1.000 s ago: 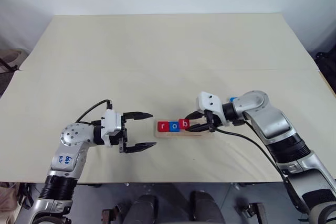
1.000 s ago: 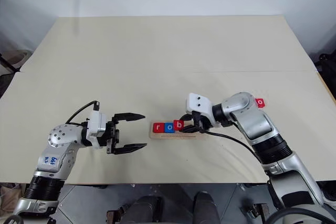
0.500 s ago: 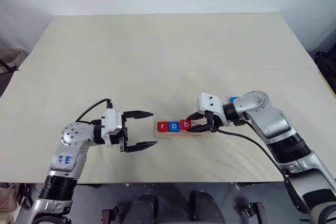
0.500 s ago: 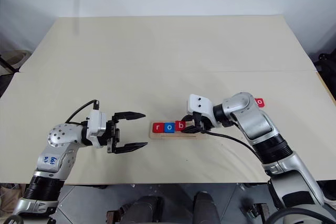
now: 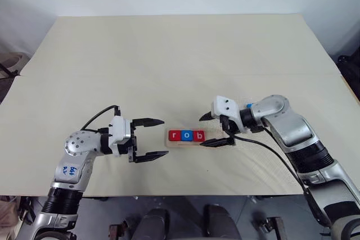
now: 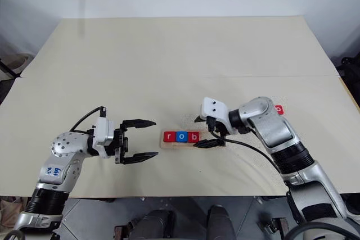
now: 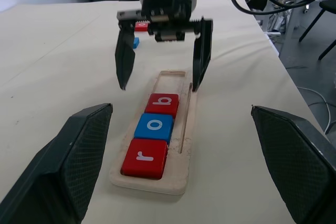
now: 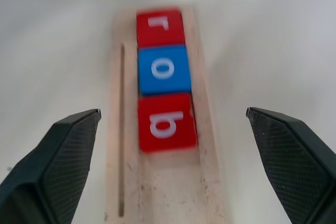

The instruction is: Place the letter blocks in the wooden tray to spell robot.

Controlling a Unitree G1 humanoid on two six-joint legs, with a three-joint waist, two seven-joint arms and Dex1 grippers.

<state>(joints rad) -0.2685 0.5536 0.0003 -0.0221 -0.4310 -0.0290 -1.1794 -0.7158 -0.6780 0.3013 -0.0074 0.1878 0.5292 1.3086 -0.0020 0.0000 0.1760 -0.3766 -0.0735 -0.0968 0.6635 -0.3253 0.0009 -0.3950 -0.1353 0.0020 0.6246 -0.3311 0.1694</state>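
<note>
my right pincer (image 5: 215, 129) hangs wide over the bare end of the tray (image 5: 216, 143), one finger to each side of it, gripping nothing. in the tray's slot just ahead of its tips lie three blocks touching in a row: the red b (image 8: 166, 122) nearest, then the blue o (image 8: 163, 70), then the red r (image 8: 159, 27) at the far end. my left pincer (image 5: 149, 139) is spread wide and empty too, level above the counter (image 5: 169, 60) and pointing at the r end of the tray, a little apart from it, while a blue block (image 5: 248, 107) and a red block (image 6: 278, 109) lie on the counter behind my right wrist.
</note>
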